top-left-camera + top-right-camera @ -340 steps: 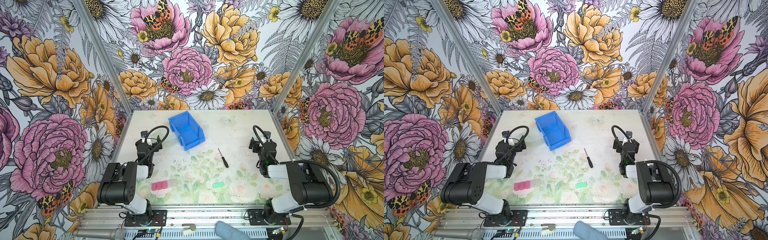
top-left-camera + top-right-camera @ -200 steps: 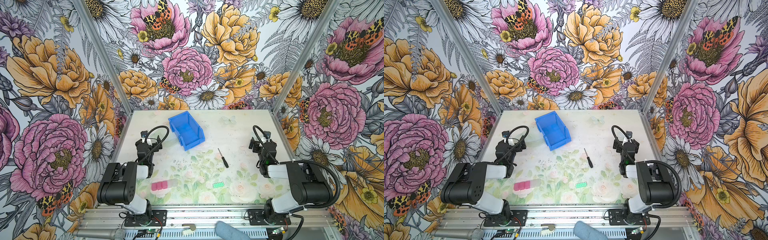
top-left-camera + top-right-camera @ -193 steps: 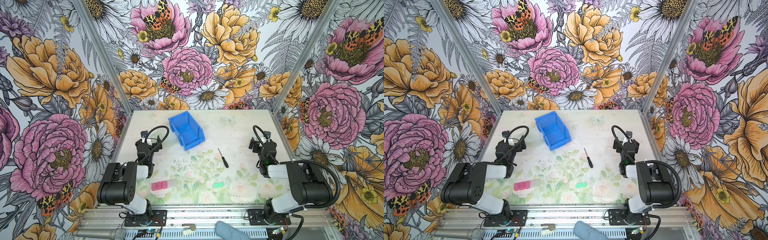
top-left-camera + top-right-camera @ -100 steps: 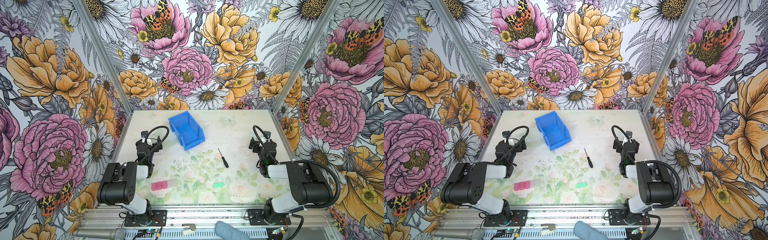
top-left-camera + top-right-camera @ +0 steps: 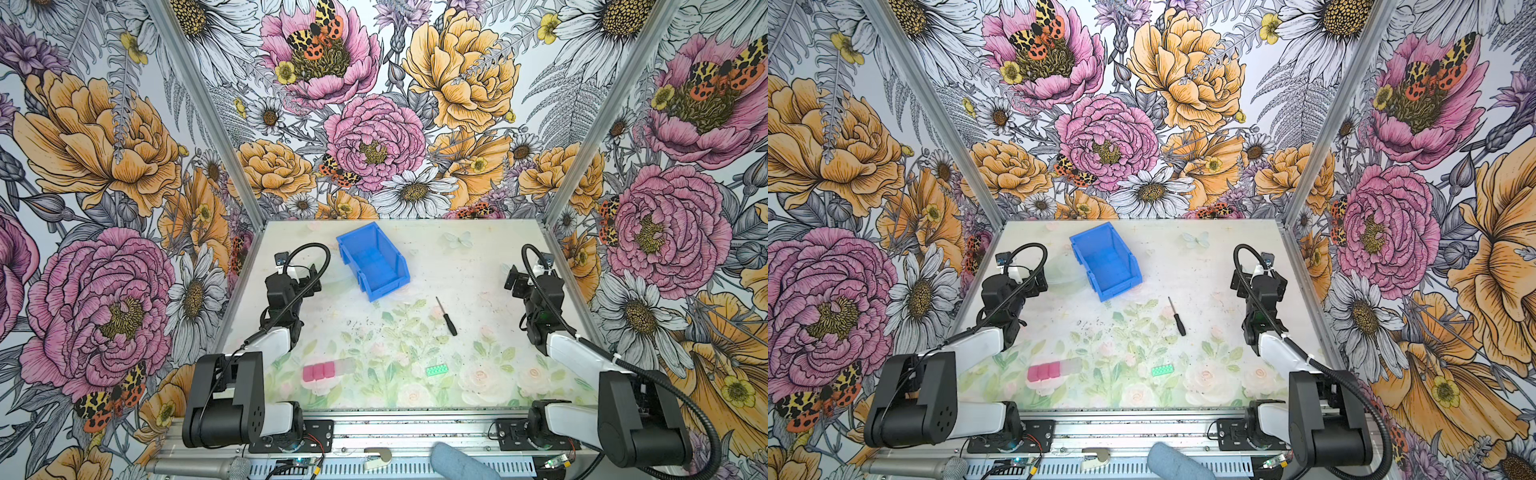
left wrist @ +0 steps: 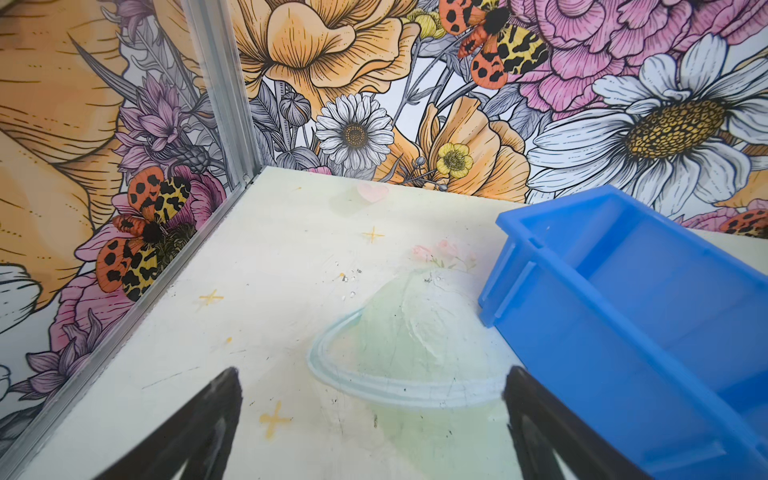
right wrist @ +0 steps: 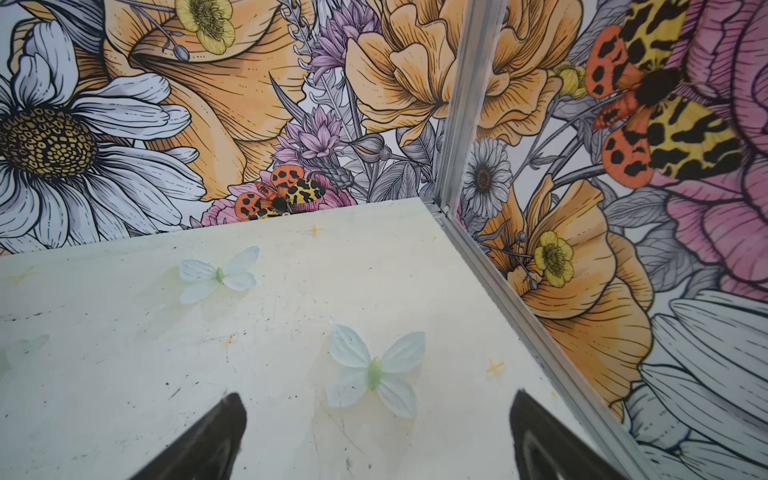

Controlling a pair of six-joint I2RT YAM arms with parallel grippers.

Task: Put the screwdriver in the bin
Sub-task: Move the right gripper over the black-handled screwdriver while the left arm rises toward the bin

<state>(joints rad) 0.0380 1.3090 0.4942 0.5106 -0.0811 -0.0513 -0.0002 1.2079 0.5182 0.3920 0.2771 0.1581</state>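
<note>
Spreading its two black fingers (image 6: 199, 428) wide apart, the left gripper (image 6: 372, 370) is gripping nothing. In its wrist view only bare table (image 6: 291, 257) is showing between the jaws. In both top views it is sitting low at the table's left side, near the bin's left wall but apart from it. The wrist view is not showing whether the nearer finger is touching that wall.

Toward the front, a pink block (image 5: 319, 371) with a pale clear end is lying flat on the table, well apart from both grippers.

The bin (image 5: 386, 286) is standing upright at the back, left of the middle. It is turned at an angle, with its lowered lip facing the front right. Its blue floor is lying bare; nothing is sitting in it.

The screwdriver (image 5: 446, 316) is lying flat on the table to the right of the bin, near the lip and outside it. Its thin shaft is pointing toward the back and its black handle toward the front. Neither gripper is touching it.

A green brick (image 5: 436, 369) is lying nearer the front edge, apart from the screwdriver.

At the right side, the right gripper (image 7: 377, 394) is also keeping its fingers (image 7: 208, 432) spread as wide as they go and is clasping nothing. Between them, a printed pale butterfly on the bare table is showing. This gripper is standing well apart from the screwdriver and the bin.
</note>
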